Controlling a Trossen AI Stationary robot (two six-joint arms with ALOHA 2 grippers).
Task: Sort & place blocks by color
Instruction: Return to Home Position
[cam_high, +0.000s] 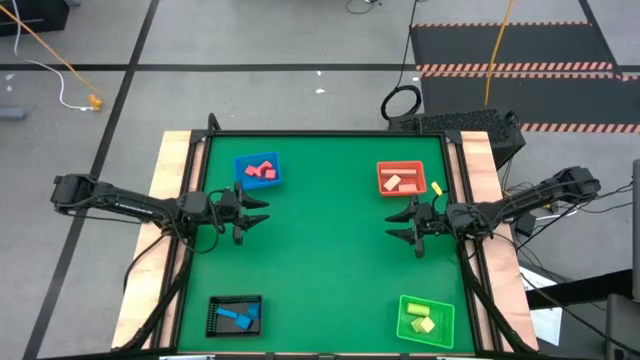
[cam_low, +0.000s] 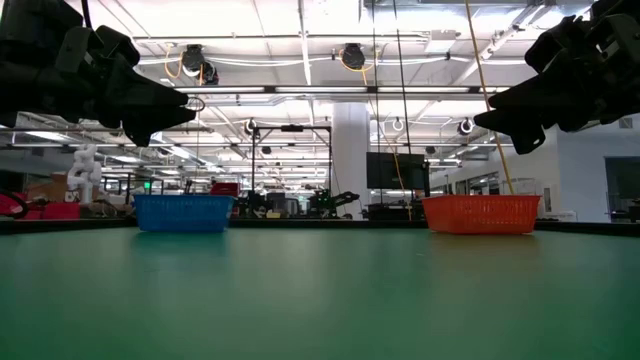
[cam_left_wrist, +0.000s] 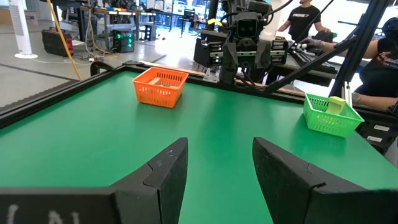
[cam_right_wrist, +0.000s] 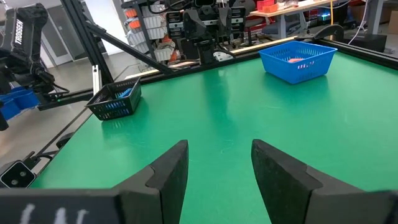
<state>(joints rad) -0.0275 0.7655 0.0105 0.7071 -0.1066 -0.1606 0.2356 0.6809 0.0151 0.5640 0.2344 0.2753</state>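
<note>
Yellow block (cam_high: 437, 188) beside the red tray (cam_high: 380, 178) at two o'clock risks a knock if the partly open, empty right gripper (cam_high: 389, 225) swings back; left gripper (cam_high: 266, 213), nine o'clock, likewise is partly open.

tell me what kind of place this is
Likely a robotics lab in a large workshop hall: the left hand and right hand hover open over a green table, equipment racks stand beyond it, cables trail across the concrete floor, and strip lights hang overhead.
</note>
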